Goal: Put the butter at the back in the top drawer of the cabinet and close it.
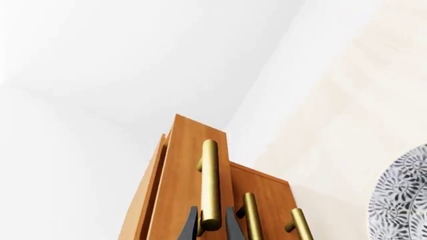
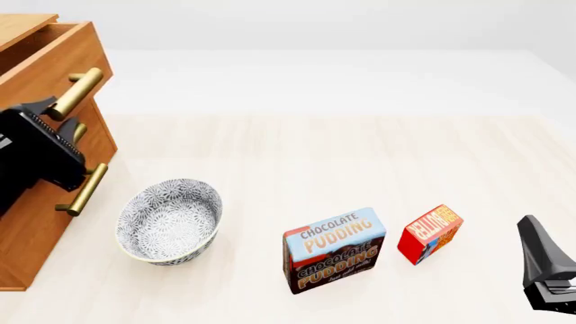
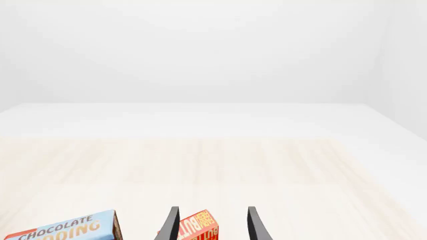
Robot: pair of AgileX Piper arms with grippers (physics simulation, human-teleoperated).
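Pulling stage: left gripper [image 1: 211, 224] clamps top drawer [image 2: 56, 64] handle [image 1: 210, 182], drawer partly out. Butter [image 2: 430, 233] untouched on table [image 2: 315, 155]; right gripper [image 3: 211, 225] open, near it.

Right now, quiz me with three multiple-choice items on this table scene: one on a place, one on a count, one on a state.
1. The small red butter box stands where?
A. right of the brown-and-blue pudding box
B. inside the patterned bowl
C. on the wooden cabinet

2. Brass bar handles on the cabinet?
A. one
B. three
C. five

3. The top drawer is:
A. shut flush
B. removed
C. pulled partly out

Answers: 1 A, front view shows them side by side; 2 B, three bars in the left wrist view; 3 C, its front juts past the lower ones.
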